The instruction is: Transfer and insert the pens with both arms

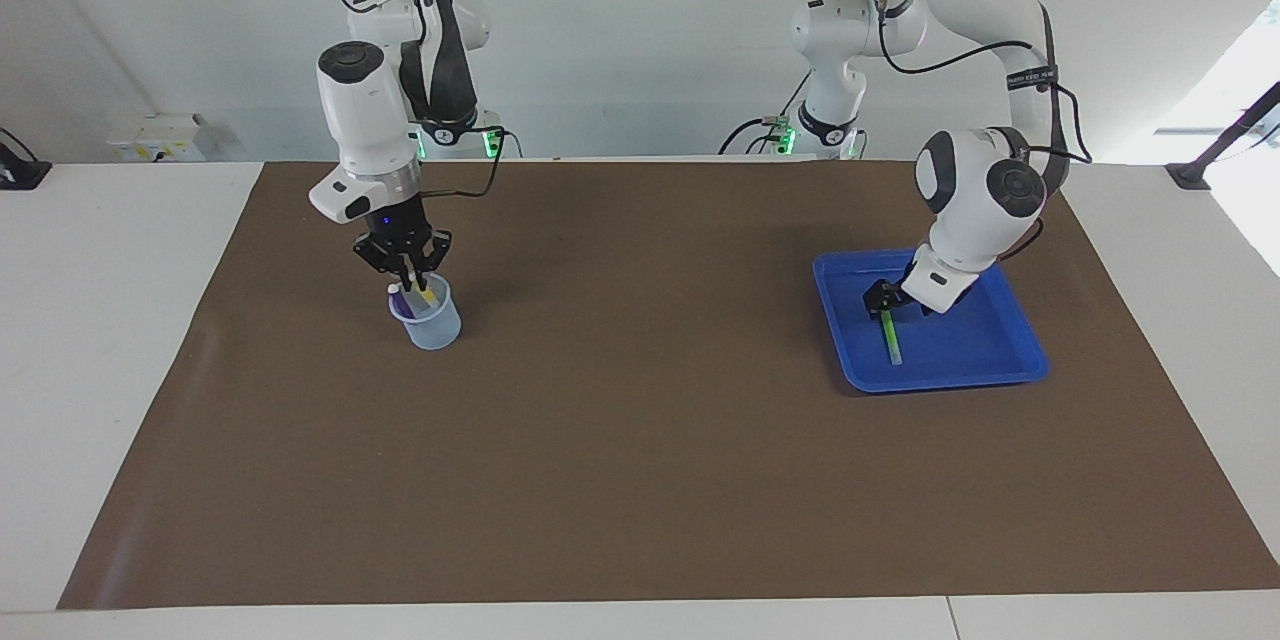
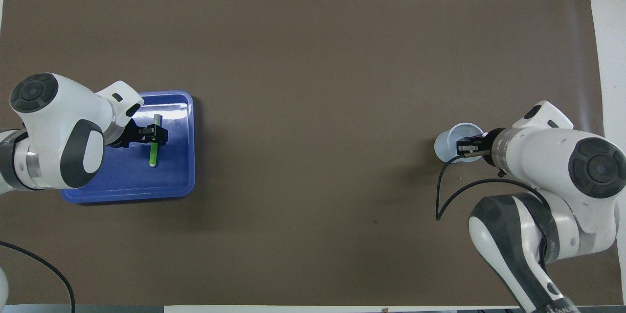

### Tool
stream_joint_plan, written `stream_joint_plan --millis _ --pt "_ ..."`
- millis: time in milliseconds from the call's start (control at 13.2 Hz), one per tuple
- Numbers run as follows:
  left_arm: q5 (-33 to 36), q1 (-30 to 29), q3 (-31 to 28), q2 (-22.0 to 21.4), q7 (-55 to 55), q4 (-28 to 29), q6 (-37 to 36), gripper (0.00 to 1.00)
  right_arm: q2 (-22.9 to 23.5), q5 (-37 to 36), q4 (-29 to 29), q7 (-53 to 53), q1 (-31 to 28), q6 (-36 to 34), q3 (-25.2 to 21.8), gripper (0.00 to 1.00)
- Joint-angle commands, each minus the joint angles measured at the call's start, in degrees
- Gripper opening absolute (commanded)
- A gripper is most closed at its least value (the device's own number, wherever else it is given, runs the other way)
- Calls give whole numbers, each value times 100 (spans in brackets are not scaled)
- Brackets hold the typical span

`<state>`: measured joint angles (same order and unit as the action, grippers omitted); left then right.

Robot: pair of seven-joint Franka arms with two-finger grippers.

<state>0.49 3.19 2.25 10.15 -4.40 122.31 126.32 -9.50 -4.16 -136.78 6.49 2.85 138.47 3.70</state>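
Note:
A green pen [image 1: 890, 340] [image 2: 153, 154] lies in the blue tray [image 1: 985, 375] [image 2: 122, 188] toward the left arm's end of the table. My left gripper [image 1: 878, 300] [image 2: 156, 134] is low inside the tray, open, with its jaws astride the pen's middle. Toward the right arm's end stands a clear cup [image 1: 432, 328] [image 2: 446, 141] holding a purple pen [image 1: 395, 294] and a yellow pen [image 1: 428, 297]. My right gripper [image 1: 410, 277] [image 2: 463, 147] hangs over the cup, shut on the yellow pen's upper end.
A brown mat [image 1: 640, 460] covers most of the white table. My own two white arms with green base lights [image 1: 455, 135] stand at the robots' edge. A black mount [image 1: 1190, 175] sits at one table corner.

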Motion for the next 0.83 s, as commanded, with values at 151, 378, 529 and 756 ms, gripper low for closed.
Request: stream_joint_plan --millis 151,378,529,756 --pt "180 -38 30 286 89 -251 147 90 -131 -103 -147 -52 -22 66 8 24" --pt "180 -38 39 356 89 -260 226 88 -131 -103 -147 -43 -22 66 8 37" --pt "171 -38 39 391 80 -260 235 83 -131 -103 -147 -43 -22 66 8 39" --pt "154 -38 47 391 71 -269 227 64 -114 -103 -113 -43 -22 66 8 59"
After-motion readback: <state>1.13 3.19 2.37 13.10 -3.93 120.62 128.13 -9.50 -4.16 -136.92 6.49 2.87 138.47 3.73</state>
